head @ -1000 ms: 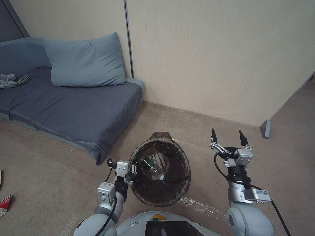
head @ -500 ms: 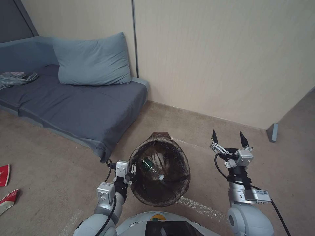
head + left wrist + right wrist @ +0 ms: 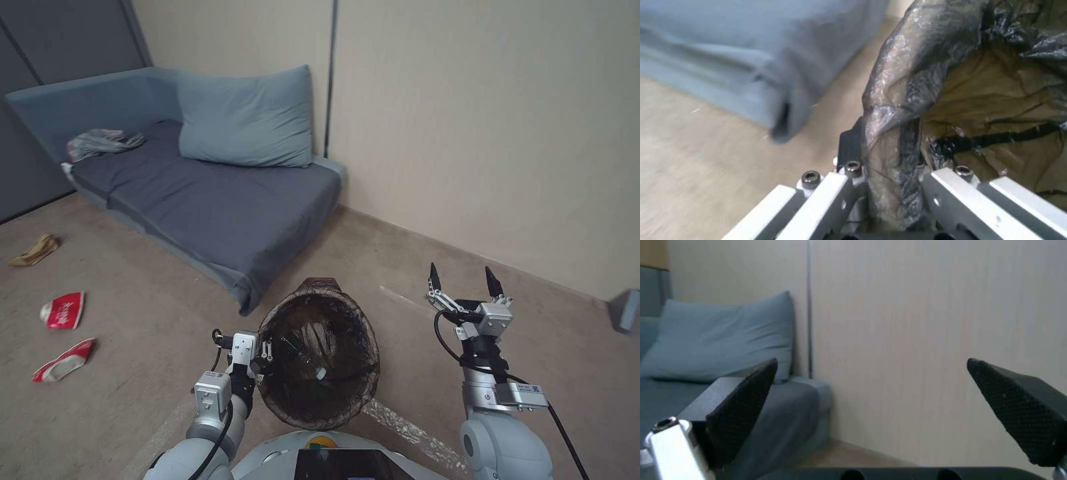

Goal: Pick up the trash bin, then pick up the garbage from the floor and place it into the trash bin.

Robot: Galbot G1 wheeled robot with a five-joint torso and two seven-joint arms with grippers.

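Our left gripper [image 3: 267, 350] clamps trash bin [image 3: 319, 357] rim; right gripper [image 3: 463, 280] spread wide; crushed cups [image 3: 62, 310] litter carpet [image 3: 133, 333].

The robot's arms were silver-grey, rounded at the shoulders, with black cables looping along both forearms. Small white labelled boxes sat on each wrist. The left gripper [image 3: 267, 351] had white metal links fastened with dark hex-socket screws (plainly seen in the left wrist view [image 3: 889, 186]). The right gripper [image 3: 465, 279] carried black, pointed fingertips [image 3: 746, 396] with a fine cross-hatched texture. The pale torso bore a yellow-and-green mark above a dark panel.
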